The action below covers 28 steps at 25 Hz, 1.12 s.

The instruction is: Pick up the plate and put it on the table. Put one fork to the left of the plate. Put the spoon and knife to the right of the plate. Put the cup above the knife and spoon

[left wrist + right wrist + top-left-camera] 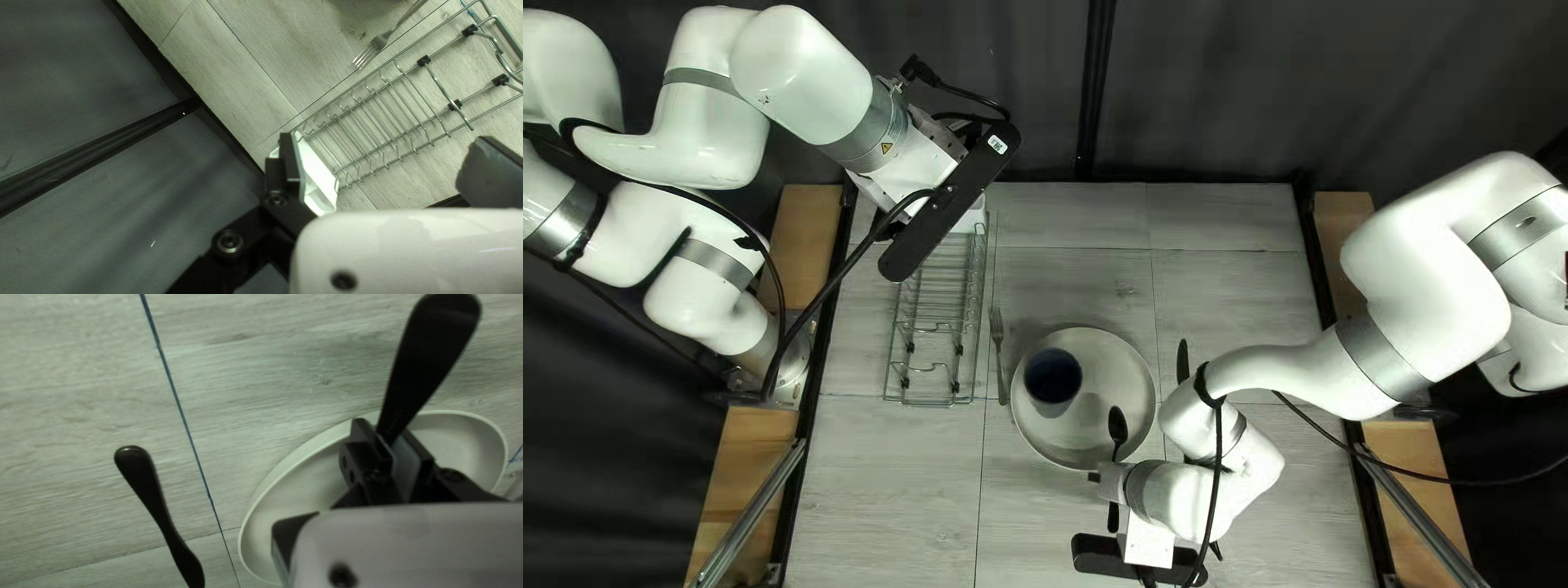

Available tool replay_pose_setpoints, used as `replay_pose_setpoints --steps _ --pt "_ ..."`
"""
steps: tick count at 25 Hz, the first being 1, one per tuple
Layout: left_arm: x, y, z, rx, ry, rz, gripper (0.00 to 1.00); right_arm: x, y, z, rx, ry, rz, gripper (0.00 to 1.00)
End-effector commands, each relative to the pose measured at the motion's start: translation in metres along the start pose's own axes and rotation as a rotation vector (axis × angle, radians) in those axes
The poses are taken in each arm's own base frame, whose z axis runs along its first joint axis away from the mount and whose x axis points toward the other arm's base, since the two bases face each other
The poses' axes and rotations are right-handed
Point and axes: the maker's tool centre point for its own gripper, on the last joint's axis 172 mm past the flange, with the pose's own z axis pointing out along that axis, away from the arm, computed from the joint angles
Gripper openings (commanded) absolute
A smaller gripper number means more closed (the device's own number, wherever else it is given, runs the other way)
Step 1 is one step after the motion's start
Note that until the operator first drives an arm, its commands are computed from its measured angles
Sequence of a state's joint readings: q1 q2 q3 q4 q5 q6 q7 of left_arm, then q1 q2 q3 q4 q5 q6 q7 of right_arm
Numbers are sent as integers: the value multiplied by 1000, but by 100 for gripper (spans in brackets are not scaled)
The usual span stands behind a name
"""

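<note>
Fingers of the right gripper (1112, 480) closed on the spoon (1116, 423); fingers of the left gripper (912, 174) wide open

Item, right fingers: drawn together to a narrow gap, with the spoon's dark handle pinched between them. The handle's broad end juts out ahead of them in the right wrist view.

Item, left fingers: spread well apart over the far end of the rack, with hold of nothing. A white holder (318, 179) shows between them, close beside one finger; whether the two touch cannot be told.

Item, spoon: bowl toward the far edge, overlapping the plate's near right rim in the top left view; contact with the plate cannot be told.

Item, plate (1089, 430): one, pale and round, raised rim, on the surface (882, 490) near its middle.

Item, cup (1053, 378): one, dark blue inside, on the left part of the plate.

Item, fork (999, 354): one, metal, just left of the plate, tines toward the far edge.

Item, knife (1183, 359): one, dark, on the surface right of the plate; its middle is hidden under the right arm (1198, 501).

Item, rack (937, 327): one, metal wire, left of the fork, with the white holder at its far end.
</note>
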State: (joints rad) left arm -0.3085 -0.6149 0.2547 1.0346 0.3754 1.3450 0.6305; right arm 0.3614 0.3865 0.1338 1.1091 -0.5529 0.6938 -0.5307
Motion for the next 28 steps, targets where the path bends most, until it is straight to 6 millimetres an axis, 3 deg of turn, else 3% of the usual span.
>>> replay_pose_setpoints --steps 1,3,4,5,11,14,24,28 --pt "0 0 0 0 0 0 100 2 4 -2 -28 -1 22 2" --pt "0 0 0 0 0 0 100 1 3 -1 -35 1 31 5" --pt "0 0 0 0 0 0 100 1 3 0 -37 2 32 76" --pt "0 0 0 0 0 0 100 -1 3 -1 -36 1 35 100" --pt "0 0 0 0 0 0 100 -6 -3 -34 -21 -28 27 100" --pt "0 0 0 0 0 0 100 -9 -5 -39 1 -46 1 100" --pt "0 0 0 0 0 0 100 -20 -14 -24 133 -16 -85 100" --pt "0 0 0 0 0 0 100 -14 -16 -4 185 23 -95 100"
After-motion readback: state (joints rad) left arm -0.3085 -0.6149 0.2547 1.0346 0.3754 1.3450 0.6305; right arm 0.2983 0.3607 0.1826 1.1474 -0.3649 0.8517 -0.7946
